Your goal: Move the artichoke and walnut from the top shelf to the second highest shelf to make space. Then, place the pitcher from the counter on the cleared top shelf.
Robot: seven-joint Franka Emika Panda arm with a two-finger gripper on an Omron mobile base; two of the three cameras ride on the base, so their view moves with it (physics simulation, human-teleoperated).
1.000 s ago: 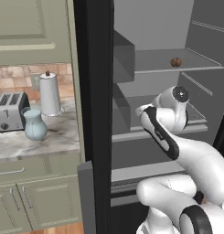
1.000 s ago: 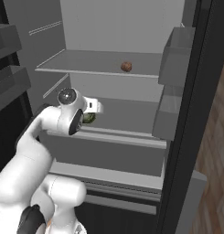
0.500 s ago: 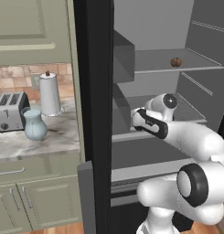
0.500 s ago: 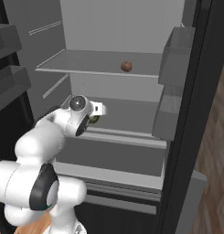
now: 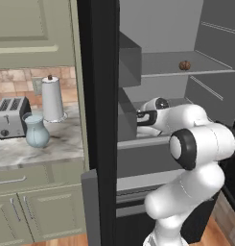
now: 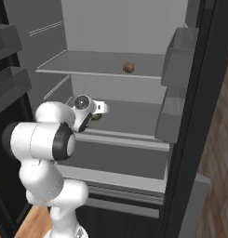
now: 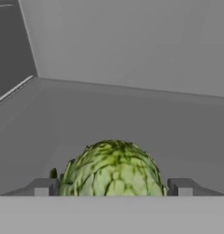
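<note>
The gripper [image 7: 113, 187] stands wide, its two dark finger tips [image 7: 42, 187] holding the artichoke [image 7: 112, 170] between them, one against each side. The artichoke is held over the second highest shelf [image 7: 131, 119], with bare grey shelf running on behind it to the fridge's back wall.

In the right base view the gripper [image 6: 97, 113] sits low over that same shelf [image 6: 134, 122], with a bit of the green artichoke [image 6: 95, 116] peeking out just beneath the hand. In the left base view the hand [image 5: 144, 118] reaches into the fridge at the level of the thick-lipped shelf [image 5: 143, 141], the white arm bent in from the lower right.

Above, the walnut [image 6: 128, 68] lies alone on the top shelf [image 6: 87, 65], toward its right side and well apart from the gripper; the left base view shows it [image 5: 185, 65] near the thin front edge.

Outside the fridge — left of the open door — the pitcher [image 5: 36, 129] stands upright on the marbled counter [image 5: 42, 151], just beside a toaster [image 5: 11, 116] and in front of a paper-towel roll [image 5: 52, 98].
</note>
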